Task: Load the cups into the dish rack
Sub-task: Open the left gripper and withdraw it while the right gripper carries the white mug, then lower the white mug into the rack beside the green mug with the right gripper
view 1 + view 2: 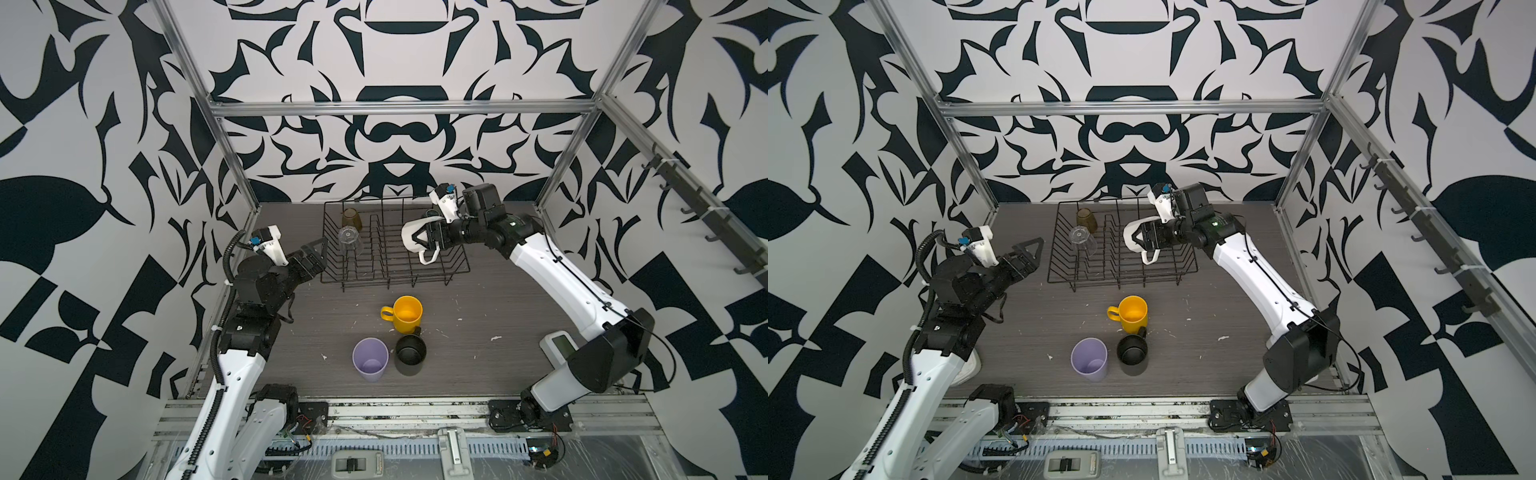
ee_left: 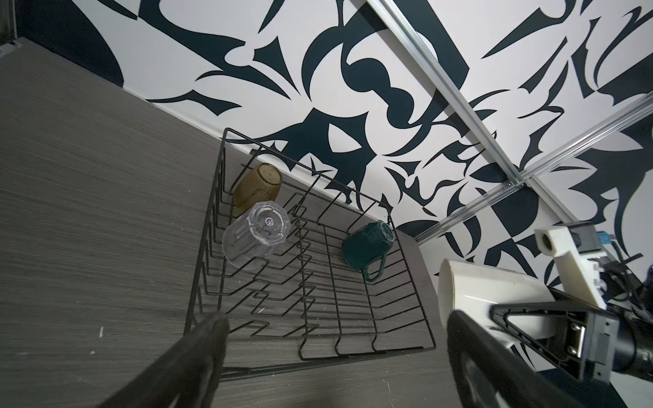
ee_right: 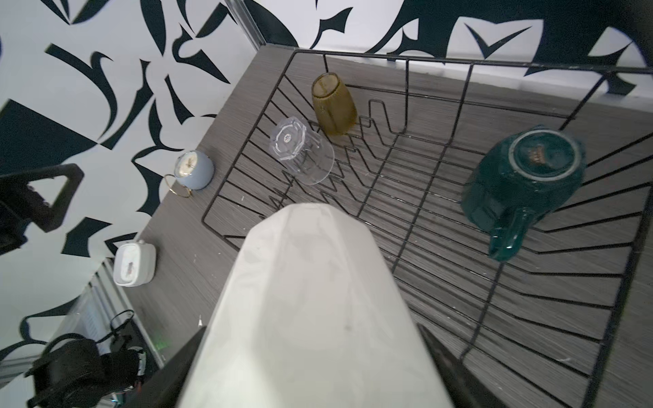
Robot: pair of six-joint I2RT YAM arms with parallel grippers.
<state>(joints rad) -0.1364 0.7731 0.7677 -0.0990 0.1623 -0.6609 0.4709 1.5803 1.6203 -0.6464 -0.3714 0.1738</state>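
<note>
**Over the dish rack's 3 o'clock half, a cream mug held on its side**

Clock directions take the far wall as 12 o'clock, as in both top views. The black wire dish rack (image 1: pixel 386 266) stands at the 12 o'clock end of the grey table (image 1: pixel 478 332). The right gripper (image 1: pixel 417 241) clamps the cream mug (image 1: pixel 409 239) above the rack's 3 o'clock half. The mug's long axis runs from 3 to 9 o'clock, its mouth faces 9 and its handle hangs toward 6. Whether the handle touches the wires cannot be told.

Three cups sit mouth-down in the rack. The amber tumbler (image 1: pixel 351 219) and clear tumbler (image 1: pixel 349 241) stand along the 9 o'clock side. The dark-green mug (image 3: pixel 523 176) sits in the far 3 o'clock corner, hidden under the right arm in the top views.

The coming move likely turns on the open wires directly beneath the cream mug, at 6 to 7 o'clock from the green mug. The mouth probably needs tipping downward before lowering.

The left gripper (image 1: pixel 318 253) is spread wide and empty, just outside the rack's 9 o'clock edge.

On the table at 6 o'clock from the rack wait the yellow mug (image 1: pixel 405 313), the black mug (image 1: pixel 410 355) just beside it, and the lilac tumbler (image 1: pixel 370 359), all upright.
</note>
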